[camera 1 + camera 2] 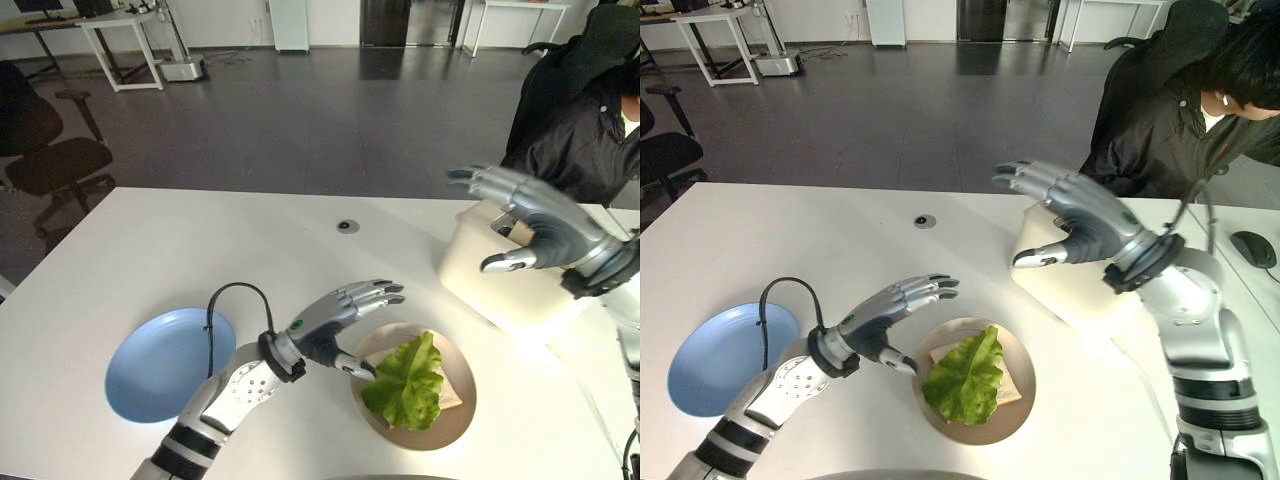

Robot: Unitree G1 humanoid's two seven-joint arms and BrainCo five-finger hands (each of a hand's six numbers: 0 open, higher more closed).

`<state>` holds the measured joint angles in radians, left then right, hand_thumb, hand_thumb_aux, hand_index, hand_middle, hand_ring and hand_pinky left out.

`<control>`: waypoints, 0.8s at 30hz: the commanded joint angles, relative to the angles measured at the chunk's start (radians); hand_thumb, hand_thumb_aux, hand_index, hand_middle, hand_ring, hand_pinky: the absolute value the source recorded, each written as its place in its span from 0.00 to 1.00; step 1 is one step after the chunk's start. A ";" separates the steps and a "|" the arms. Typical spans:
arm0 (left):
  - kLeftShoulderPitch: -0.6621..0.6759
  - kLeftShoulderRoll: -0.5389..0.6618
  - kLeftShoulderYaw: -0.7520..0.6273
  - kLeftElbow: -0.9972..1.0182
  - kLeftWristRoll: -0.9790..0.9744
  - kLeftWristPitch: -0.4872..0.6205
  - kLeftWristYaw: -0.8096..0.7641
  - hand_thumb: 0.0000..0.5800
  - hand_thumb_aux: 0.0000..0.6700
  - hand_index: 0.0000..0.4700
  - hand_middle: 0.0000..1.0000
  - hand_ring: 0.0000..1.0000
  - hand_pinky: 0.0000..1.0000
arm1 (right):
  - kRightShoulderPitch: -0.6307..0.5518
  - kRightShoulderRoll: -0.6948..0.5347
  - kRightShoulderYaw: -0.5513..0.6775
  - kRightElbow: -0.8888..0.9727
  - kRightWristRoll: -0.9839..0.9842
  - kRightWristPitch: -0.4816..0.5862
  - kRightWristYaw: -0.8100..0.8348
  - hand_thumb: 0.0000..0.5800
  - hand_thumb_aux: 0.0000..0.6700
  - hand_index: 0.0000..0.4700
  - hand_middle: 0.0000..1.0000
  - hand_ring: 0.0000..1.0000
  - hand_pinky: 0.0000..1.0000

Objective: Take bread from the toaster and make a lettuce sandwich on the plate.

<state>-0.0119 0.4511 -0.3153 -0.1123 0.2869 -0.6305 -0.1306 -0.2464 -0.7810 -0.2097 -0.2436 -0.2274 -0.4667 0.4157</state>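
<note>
Right hand [1085,225], fingers spread and empty, hovers above the toaster [1065,292] and should lower straight onto its top for slice 2, clear of the open left hand [878,322] beside the lettuce [962,378] on the plate [1020,408].

The lettuce [962,378] covers most of the bread slice [1011,384] beneath it. The right hand [1085,225] blocks the top of the toaster [1070,290]; its slots are partly hidden.
</note>
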 commanded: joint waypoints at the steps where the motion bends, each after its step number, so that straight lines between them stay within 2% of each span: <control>1: 0.082 -0.006 0.087 -0.036 -0.280 0.024 -0.044 0.00 0.00 0.00 0.00 0.00 0.00 | 0.114 -0.076 -0.140 0.077 -0.119 -0.005 -0.048 0.00 0.00 0.00 0.00 0.00 0.00; 4: 0.105 -0.004 0.155 -0.081 -0.422 0.028 -0.078 0.00 0.00 0.00 0.00 0.00 0.00 | 0.186 -0.140 -0.149 0.293 -0.254 0.015 -0.121 0.00 0.00 0.00 0.00 0.00 0.00; 8: 0.123 -0.005 0.224 -0.129 -0.479 0.036 -0.104 0.00 0.00 0.00 0.00 0.00 0.00 | 0.184 -0.163 -0.110 0.455 -0.284 0.020 -0.175 0.00 0.00 0.00 0.00 0.00 0.00; 9: 0.127 -0.008 0.236 -0.138 -0.489 0.040 -0.110 0.00 0.00 0.00 0.00 0.00 0.00 | 0.180 -0.166 -0.099 0.475 -0.282 0.017 -0.179 0.10 0.05 0.05 0.00 0.00 0.00; 10: 0.131 -0.013 0.244 -0.144 -0.495 0.045 -0.117 0.00 0.00 0.00 0.00 0.00 0.00 | 0.177 -0.168 -0.090 0.487 -0.278 0.016 -0.181 0.57 0.34 0.34 0.00 0.00 0.00; 11: 0.133 -0.017 0.250 -0.142 -0.498 0.046 -0.124 0.00 0.00 0.00 0.00 0.00 0.00 | 0.176 -0.169 -0.082 0.491 -0.273 0.016 -0.183 0.76 0.51 0.51 0.00 0.00 0.00; 12: 0.135 -0.022 0.253 -0.136 -0.498 0.045 -0.131 0.00 0.00 0.00 0.00 0.00 0.00 | 0.172 -0.167 -0.072 0.490 -0.264 0.015 -0.180 0.80 0.56 0.56 0.00 0.00 0.00; 14: 0.140 -0.033 0.257 -0.120 -0.481 0.045 -0.142 0.00 0.00 0.00 0.00 0.00 0.00 | 0.162 -0.155 -0.051 0.474 -0.229 0.011 -0.162 0.94 0.75 0.75 0.00 0.00 0.00; 15: 0.143 -0.037 0.257 -0.116 -0.468 0.044 -0.147 0.00 0.00 0.00 0.00 0.00 0.00 | 0.158 -0.150 -0.044 0.457 -0.209 0.011 -0.153 0.97 0.83 0.83 0.00 0.00 0.00; 16: 0.145 -0.041 0.258 -0.114 -0.457 0.044 -0.150 0.00 0.00 0.00 0.00 0.00 0.00 | 0.152 -0.147 -0.039 0.446 -0.194 0.012 -0.149 1.00 0.98 0.98 0.00 0.00 0.00; 21: 0.149 -0.061 0.267 -0.105 -0.435 0.047 -0.168 0.00 0.00 0.00 0.00 0.00 0.00 | 0.130 -0.135 -0.043 0.432 -0.118 0.042 -0.141 1.00 1.00 1.00 0.00 0.00 0.00; 24: 0.152 -0.063 0.274 -0.092 -0.419 0.045 -0.177 0.00 0.00 0.00 0.00 0.00 0.00 | 0.107 -0.108 -0.081 0.425 0.015 0.131 -0.094 1.00 1.00 1.00 0.00 0.00 0.00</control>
<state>0.1276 0.3912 -0.0563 -0.2203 -0.1571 -0.5919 -0.2956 -0.1051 -0.9092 -0.2577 0.1948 -0.3102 -0.3941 0.2806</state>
